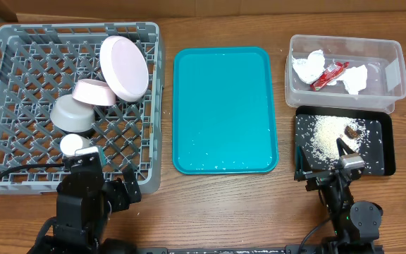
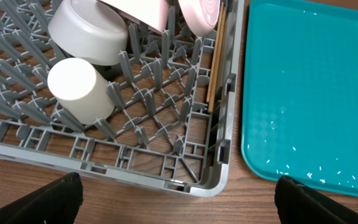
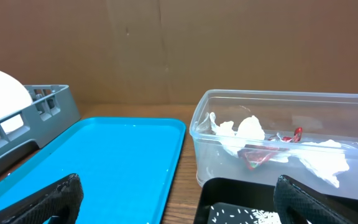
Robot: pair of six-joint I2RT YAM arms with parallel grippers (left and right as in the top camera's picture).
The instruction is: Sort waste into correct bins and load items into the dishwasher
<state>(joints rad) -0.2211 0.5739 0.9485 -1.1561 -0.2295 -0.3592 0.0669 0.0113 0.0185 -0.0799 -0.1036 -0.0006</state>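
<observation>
L hand [image 2: 179, 208] is wide open & empty, up over near part of dish rack [image 1: 76, 28]. R hand [image 3: 182, 208] is also wide open w/ nothing in it, at near end of black tray [image 1: 385, 144]. Rack holds lg plate [image 1: 124, 67] tilted on edge, sm pink bowl leaning under it, white bowl [image 1: 72, 114] touching pink one, and cup [image 1: 71, 144] just on near side of white bowl. The chopsticks [image 2: 218, 62] lie along rack's right wall. At far right, clear tub [image 1: 395, 53] has wrapper [image 1: 328, 74] btwn paper pieces [image 1: 306, 67]. The black tray, right against tub's near side, has rice [image 1: 326, 137] in a pile w/ brown lump [image 1: 351, 132] at its edge. In middle, teal tray [image 1: 224, 106] sits btwn rack & tub, w/ a few stray grains [image 2: 316, 171] near its front edge.
</observation>
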